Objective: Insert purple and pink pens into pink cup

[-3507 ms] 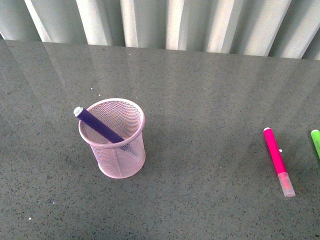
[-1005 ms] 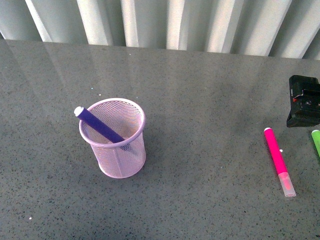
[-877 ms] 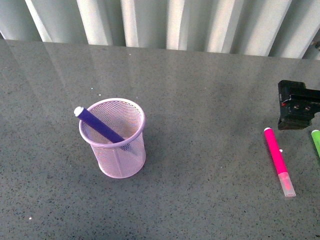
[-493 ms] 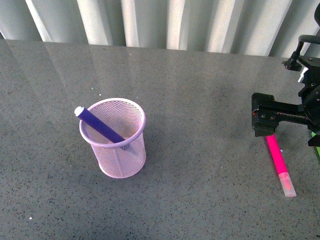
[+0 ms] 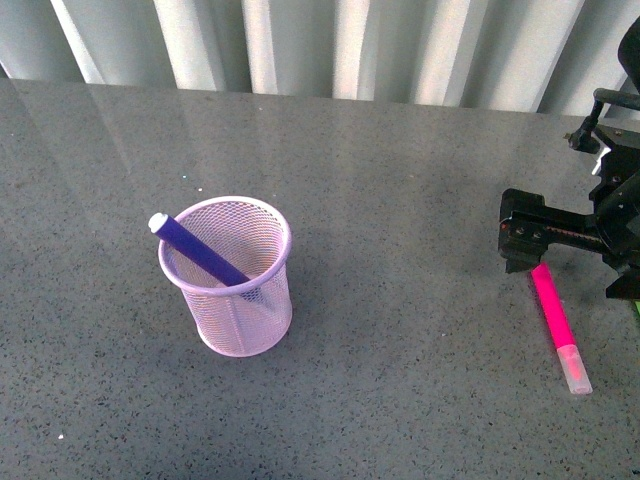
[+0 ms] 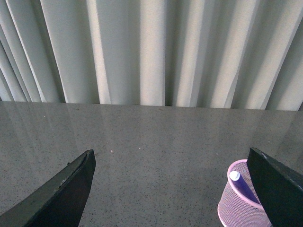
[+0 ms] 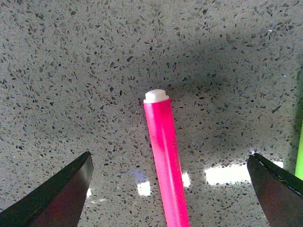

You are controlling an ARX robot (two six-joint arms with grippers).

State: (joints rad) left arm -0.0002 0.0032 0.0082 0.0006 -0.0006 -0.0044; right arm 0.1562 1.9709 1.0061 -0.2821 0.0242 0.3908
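Observation:
The pink cup [image 5: 232, 305] stands at the table's left middle, with the purple pen [image 5: 200, 252] leaning inside it, white end up past the rim. The pink pen [image 5: 556, 325] lies flat at the right, its pale cap nearest me. My right gripper [image 5: 566, 264] hangs open over the pen's white end. In the right wrist view the pink pen [image 7: 165, 156] runs between the spread fingers [image 7: 61, 198] without touching them. My left gripper [image 6: 173, 194] is open with nothing in it. It sees the cup [image 6: 234, 210] and purple pen [image 6: 239, 182] beside one finger. This gripper is outside the front view.
A green marker [image 7: 299, 156] lies just beside the pink pen, close to one right finger. Pleated grey curtains [image 5: 340, 45] hang behind the table's far edge. The speckled grey table [image 5: 400, 380] lies bare between the cup and the pink pen.
My right arm came in from the right edge and moved left and down until its open gripper hangs over the pink pen's white end. The cup and both pens stayed put.

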